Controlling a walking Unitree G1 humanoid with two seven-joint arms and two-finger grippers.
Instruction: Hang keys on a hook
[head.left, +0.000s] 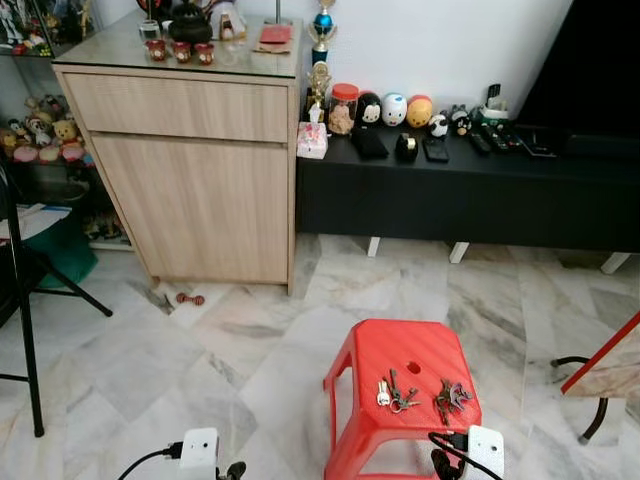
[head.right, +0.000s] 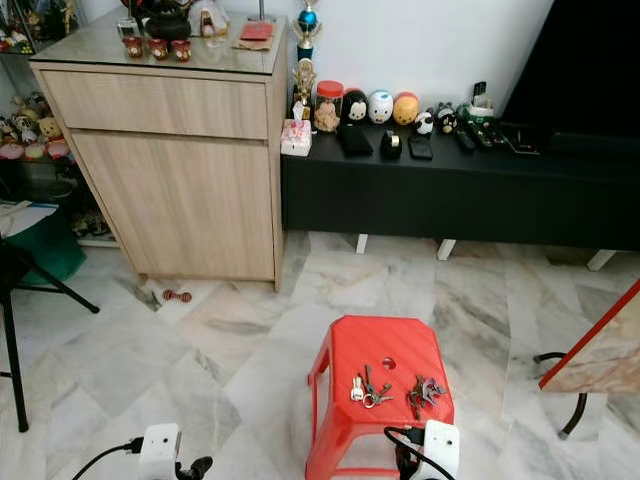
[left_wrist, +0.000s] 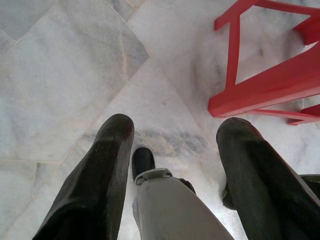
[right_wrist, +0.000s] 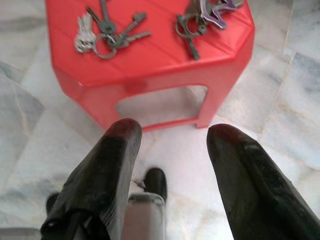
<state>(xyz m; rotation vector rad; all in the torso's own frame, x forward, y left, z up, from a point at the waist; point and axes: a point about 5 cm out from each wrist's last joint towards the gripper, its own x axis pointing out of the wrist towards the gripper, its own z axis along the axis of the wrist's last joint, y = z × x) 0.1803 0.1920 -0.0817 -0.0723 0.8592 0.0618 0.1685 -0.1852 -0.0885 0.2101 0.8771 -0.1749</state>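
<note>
A red plastic stool (head.left: 405, 352) stands on the marble floor just ahead of me. Two bunches of keys lie on its seat: a silver bunch on a ring (head.left: 393, 392) (right_wrist: 107, 32) and a darker bunch with a purple clip (head.left: 450, 397) (right_wrist: 200, 20). My right gripper (right_wrist: 172, 132) hangs low in front of the stool's near edge, open and holding nothing. My left gripper (left_wrist: 175, 132) hangs open over the floor, left of the stool's legs (left_wrist: 260, 90). Both white wrists (head.left: 199, 450) (head.left: 483, 450) sit at the bottom of the eye views.
A wooden cabinet (head.left: 195, 170) stands at the back left, with a low black bench (head.left: 460, 195) of figurines beside it. Black chair legs (head.left: 30, 340) are at the left. A small red object (head.left: 190, 299) lies by the cabinet. A red-edged board (head.left: 605, 360) leans at the right.
</note>
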